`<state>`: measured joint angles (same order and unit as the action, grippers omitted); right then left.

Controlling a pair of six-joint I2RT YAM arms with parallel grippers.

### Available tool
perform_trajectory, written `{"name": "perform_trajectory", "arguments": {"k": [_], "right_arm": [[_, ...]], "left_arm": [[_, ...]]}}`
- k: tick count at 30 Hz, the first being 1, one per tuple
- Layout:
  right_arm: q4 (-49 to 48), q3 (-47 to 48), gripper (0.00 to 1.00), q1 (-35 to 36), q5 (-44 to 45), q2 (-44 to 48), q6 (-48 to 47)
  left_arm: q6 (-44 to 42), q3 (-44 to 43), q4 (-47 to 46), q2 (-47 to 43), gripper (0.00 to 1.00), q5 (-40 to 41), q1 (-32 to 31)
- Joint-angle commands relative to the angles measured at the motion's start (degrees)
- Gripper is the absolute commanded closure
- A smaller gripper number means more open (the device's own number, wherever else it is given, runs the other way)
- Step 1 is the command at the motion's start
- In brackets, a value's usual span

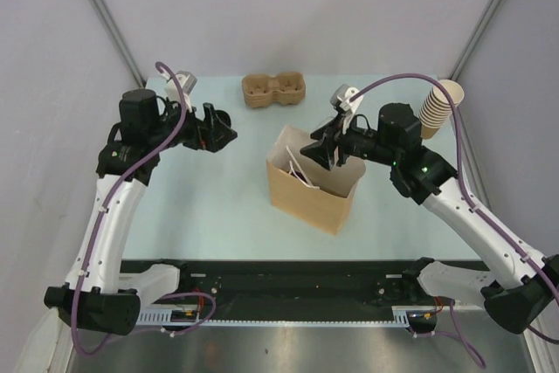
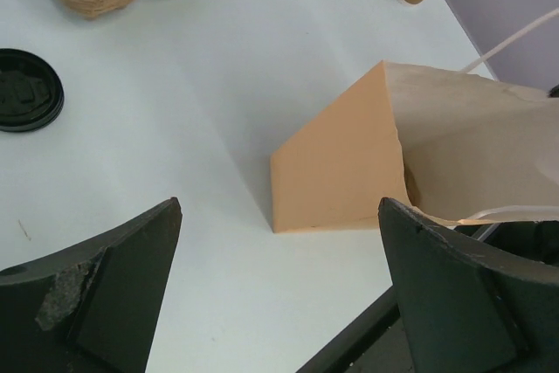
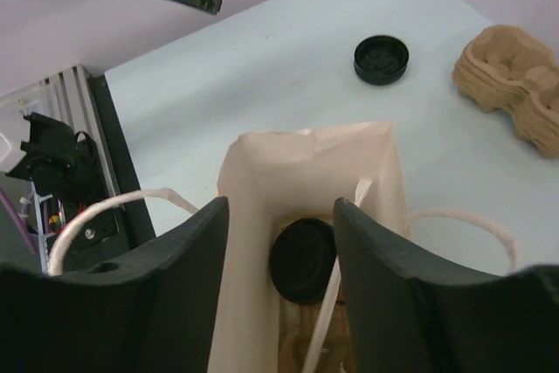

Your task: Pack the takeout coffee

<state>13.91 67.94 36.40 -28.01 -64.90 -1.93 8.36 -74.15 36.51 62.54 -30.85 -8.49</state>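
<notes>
Takeout coffee lids, two: bagged lid [image 3: 303, 261] shows best from right wrist; loose lid [image 3: 381, 59] on surface [image 3: 262, 67]. Left gripper [image 2: 279, 211] and right gripper [image 3: 281, 207] gape empty.

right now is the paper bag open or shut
Open. The paper bag stands upright with its mouth spread, and the right wrist view looks down inside onto a black lid.

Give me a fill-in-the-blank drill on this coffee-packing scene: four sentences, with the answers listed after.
1. The right gripper hovers over the open paper ____.
2. Deep inside it sits a round lid coloured ____.
3. A loose lid lies on the table, not far from the pulp ____.
4. The cup stack stands at the table's far ____ corner.
Answers: bag; black; trays; right.
</notes>
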Motion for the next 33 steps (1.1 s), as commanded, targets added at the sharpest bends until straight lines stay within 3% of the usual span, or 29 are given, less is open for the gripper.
{"name": "perform_trajectory", "arguments": {"k": [1, 6, 11, 16, 22, 26, 30, 33], "right_arm": [[-3.02, 5.09, 0.39, -0.02, 3.31, 4.08, 0.00], [-0.65, 10.71, 0.27, -1.85, 6.64, 6.62, -1.32], [4.96, 13.62, 0.05, -9.06, 8.49, 10.23, 0.00], [15.24, 13.53, 0.00, -18.88, 14.03, 15.58, 1.22], [23.77, 6.25, 0.00, -27.34, 17.19, 21.04, -0.08], [26.95, -1.66, 0.00, -31.56, 19.22, 23.50, -0.52], [30.02, -11.32, 0.00, -37.27, 15.37, 23.69, -2.11], [29.86, -12.31, 0.00, -43.49, 9.48, 22.11, -2.29]], "left_arm": [[-3.00, -3.81, 3.82, -1.02, 0.01, -2.72, 2.42], [-5.10, -6.44, 7.51, -0.58, 0.00, -2.46, 4.36], [-10.37, -15.47, 14.71, 3.18, 0.01, 0.26, 5.41], [-15.65, -20.77, 22.81, 8.29, 0.00, 4.57, 6.03], [-16.62, -15.86, 22.73, 10.66, 0.00, 5.89, 6.12], [-18.81, -7.34, 19.22, 9.62, 0.01, 5.18, 5.86], [-21.10, -0.13, 15.35, 8.03, 0.01, 10.19, 4.45], [-21.63, 6.19, 12.72, 6.37, 0.01, 13.53, 3.22]]}}
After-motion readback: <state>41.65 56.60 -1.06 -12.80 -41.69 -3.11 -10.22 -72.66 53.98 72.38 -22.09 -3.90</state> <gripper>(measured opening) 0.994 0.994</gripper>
